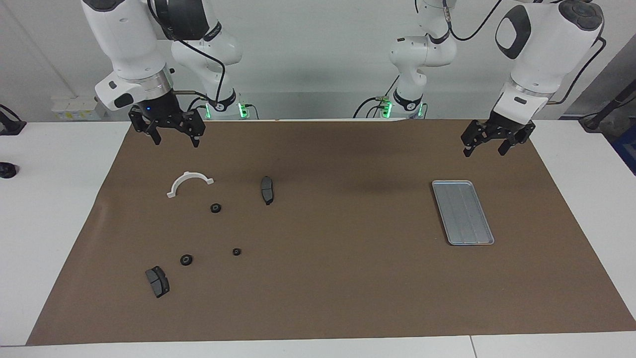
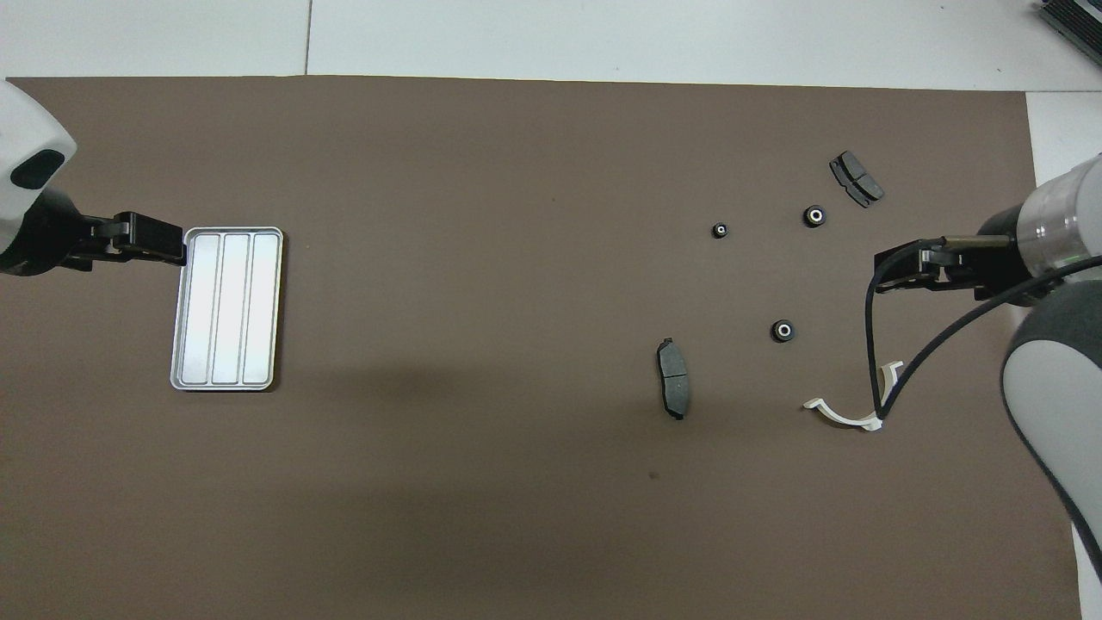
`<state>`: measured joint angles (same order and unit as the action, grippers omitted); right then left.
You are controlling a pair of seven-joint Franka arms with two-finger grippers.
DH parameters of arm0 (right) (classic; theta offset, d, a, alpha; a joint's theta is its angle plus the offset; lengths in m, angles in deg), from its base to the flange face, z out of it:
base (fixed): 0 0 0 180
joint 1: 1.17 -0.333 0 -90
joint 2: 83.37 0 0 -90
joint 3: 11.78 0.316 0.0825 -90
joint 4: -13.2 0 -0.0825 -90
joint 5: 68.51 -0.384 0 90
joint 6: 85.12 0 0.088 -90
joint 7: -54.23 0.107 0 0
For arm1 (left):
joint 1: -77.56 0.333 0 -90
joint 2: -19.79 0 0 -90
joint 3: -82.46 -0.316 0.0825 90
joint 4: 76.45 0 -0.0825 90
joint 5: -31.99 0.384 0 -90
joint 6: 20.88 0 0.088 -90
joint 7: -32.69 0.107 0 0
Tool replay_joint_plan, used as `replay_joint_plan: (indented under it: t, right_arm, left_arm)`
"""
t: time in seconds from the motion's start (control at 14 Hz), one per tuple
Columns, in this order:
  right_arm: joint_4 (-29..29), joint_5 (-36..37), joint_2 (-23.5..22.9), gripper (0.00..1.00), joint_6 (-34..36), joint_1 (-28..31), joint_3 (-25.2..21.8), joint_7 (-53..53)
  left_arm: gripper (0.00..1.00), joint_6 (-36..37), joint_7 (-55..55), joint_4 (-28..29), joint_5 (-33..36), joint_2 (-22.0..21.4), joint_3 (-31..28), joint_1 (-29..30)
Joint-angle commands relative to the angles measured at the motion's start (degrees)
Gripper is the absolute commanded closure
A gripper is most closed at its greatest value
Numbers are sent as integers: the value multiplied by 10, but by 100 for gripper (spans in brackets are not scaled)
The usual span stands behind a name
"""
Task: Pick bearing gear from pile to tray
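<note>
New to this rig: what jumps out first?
The tray lies bare at the left arm's end of the table. Three gears, two brake pads and a white half-ring lie scattered at the right arm's end. Both end effectors, left and right, hang open, holding nothing.

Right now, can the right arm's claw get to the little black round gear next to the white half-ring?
Probably yes. The right claw hangs open above the mat near the white half-ring, and nothing covers the small black round gear beside it.
</note>
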<state>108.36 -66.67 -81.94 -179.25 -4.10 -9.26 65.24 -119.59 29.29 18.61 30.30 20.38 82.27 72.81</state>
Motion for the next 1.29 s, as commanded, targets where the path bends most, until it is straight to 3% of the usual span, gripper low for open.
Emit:
replay_joint_plan:
  t: [0.0,0.36,0.5,1.22]
  right_arm:
    - [9,-10,10,0,5,4,2,-14]
    - [12,-10,14,0,9,4,2,-14]
    - [38,-10,25,0,-4,3,3,-15]
    - [210,-11,28,0,-199,6,3,-36]
  left_arm:
    - [0,-12,8,23,-10,-18,3,7]
    - [0,-6,9,30,-9,-23,3,7]
    - [0,-7,9,36,-9,-23,3,6]
    - [0,-6,7,37,-9,-26,3,5]
